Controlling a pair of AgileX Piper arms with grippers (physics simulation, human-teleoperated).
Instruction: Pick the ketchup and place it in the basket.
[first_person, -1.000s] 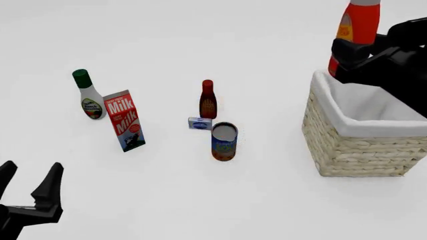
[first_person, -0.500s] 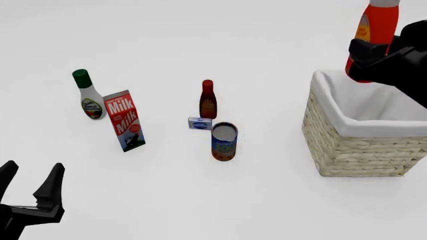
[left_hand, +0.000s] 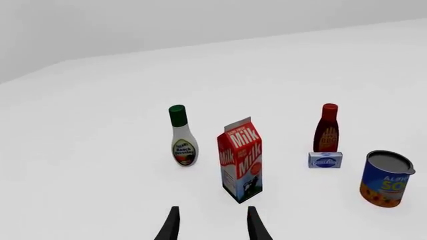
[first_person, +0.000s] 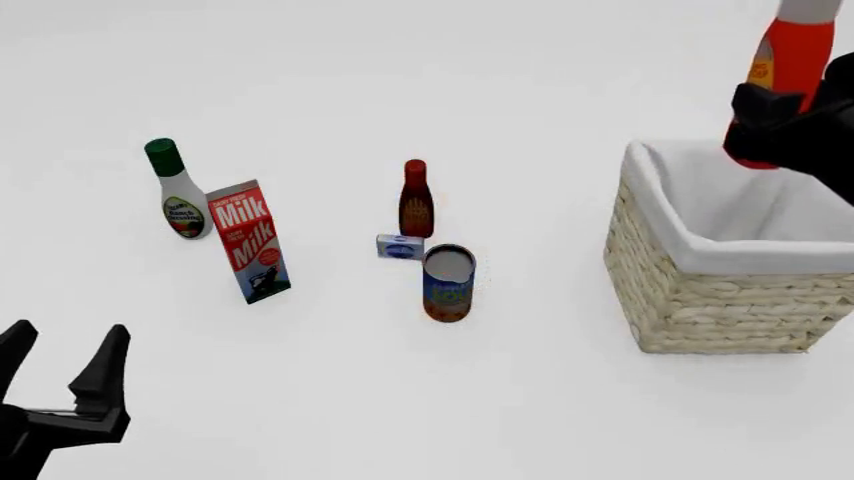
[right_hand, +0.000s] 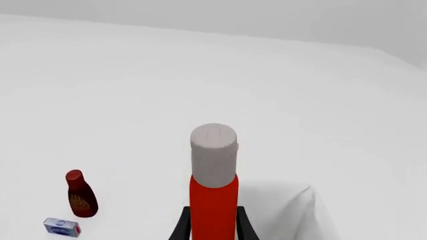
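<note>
My right gripper (first_person: 771, 125) is shut on the ketchup (first_person: 785, 62), a red-orange bottle with a grey cap, and holds it upright above the wicker basket (first_person: 694, 290) at the right. In the right wrist view the ketchup (right_hand: 213, 200) stands between my fingers, with the basket's white lining (right_hand: 293, 210) below it. My left gripper (first_person: 60, 375) is open and empty at the near left; its fingertips (left_hand: 170, 225) show in the left wrist view.
On the table stand a white bottle with green cap (first_person: 176, 190), a milk carton (first_person: 250, 240), a slim dark red bottle (first_person: 415, 198), a small blue box (first_person: 399, 246) and a can (first_person: 449, 283).
My right gripper has carried the ketchup to the right, from over the basket's far left corner to over its inside. The left arm has barely moved.
</note>
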